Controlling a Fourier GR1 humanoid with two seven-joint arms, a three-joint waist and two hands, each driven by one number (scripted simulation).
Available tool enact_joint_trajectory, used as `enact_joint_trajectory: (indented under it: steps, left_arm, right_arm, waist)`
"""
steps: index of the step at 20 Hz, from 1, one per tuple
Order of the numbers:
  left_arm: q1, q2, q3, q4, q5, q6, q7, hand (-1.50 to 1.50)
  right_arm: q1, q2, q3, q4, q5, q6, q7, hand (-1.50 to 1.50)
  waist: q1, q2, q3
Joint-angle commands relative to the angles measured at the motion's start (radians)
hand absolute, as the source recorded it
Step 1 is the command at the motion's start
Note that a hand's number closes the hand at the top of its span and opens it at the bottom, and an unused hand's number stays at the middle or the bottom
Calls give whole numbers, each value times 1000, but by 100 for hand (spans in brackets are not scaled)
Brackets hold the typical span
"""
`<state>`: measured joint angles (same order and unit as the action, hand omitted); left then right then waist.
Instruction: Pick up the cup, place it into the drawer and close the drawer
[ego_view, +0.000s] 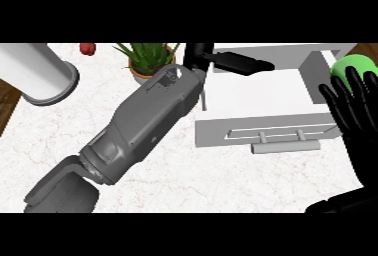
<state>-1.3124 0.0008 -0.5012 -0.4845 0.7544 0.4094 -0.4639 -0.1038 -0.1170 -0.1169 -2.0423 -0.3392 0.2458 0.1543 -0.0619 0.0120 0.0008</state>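
The white drawer (251, 100) stands pulled open at the upper right of the marble counter, its handle (284, 140) facing me and its inside bare. A green cup (353, 66) stands just beyond the drawer's right wall, partly hidden by my right hand's fingertips. My right hand (356, 120) is open at the right edge, fingers straight and pointing up, just in front of the cup. My left forearm crosses the counter diagonally, and my left hand (240, 61) reaches over the drawer's back edge with fingers stretched out to the right, holding nothing.
A white cylinder (40, 75) stands at the top left. A potted plant (148, 56) stands beside my left wrist, with a small red thing (87, 48) to its left. The counter's wooden edge (6, 107) shows at the far left.
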Motion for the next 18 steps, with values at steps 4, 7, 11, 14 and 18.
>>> enact_joint_trajectory:
  steps: [4, 7, 11, 14, 18]
  left_arm:
    - [71, 57, 74, -130, 28, -26, 35, -150]
    - [119, 66, 74, -231, 27, 35, 41, -150]
    - [296, 175, 98, -343, 37, 2, 42, -150]
    - [400, 225, 72, -511, 32, 38, 114, -150]
    - [554, 336, 91, -702, 47, 32, 166, -150]
  right_arm:
    - [29, -73, -25, -74, -45, 60, 48, 150]
    - [96, -121, -10, -37, 82, 153, -53, 150]
    - [73, -153, -7, -58, 113, 145, -4, 150]
    - [93, -166, 24, -72, 194, 154, -2, 150]
    - [134, -162, 72, -95, 269, 163, 0, 150]
  waist:
    - [61, -18, -1]
    - [84, -25, -1]
    - [87, -22, -1]
    - [97, -26, -1]
    - [94, -24, -1]
